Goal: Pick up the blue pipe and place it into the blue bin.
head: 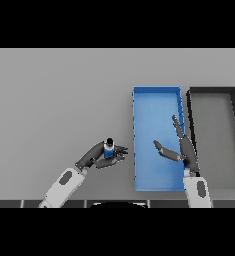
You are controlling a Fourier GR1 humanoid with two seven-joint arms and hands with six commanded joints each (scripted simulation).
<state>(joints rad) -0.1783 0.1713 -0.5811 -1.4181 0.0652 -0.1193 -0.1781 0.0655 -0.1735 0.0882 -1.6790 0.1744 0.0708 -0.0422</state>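
On the left of the head view, the left hand (100,156) lies low over the grey surface (59,100), palm turned sideways, with its fingers and thumb curled round the blue pipe (109,150). The pipe stands roughly upright in that grasp, a short blue piece with a dark cap at its top end, held just beside the left wall of the blue bin (157,91) but outside it. There is one pipe in view.

Further right, the blue bin sits as a long open tray running away from the robot, its floor bare. The right hand (185,150) hovers over the bin's right half, fingers straight and spread, the thumb pointing out to the left across the bin floor and the longest fingers reaching up along the right wall. It holds nothing.

Just beside the blue bin's right wall stands a second tray, a dark bin (212,90) with a grey floor, of like shape; the two look to be touching or nearly so. That makes two bins, one blue and one dark. Between the pipe and the blue bin only the bin's low left wall lies in the way.
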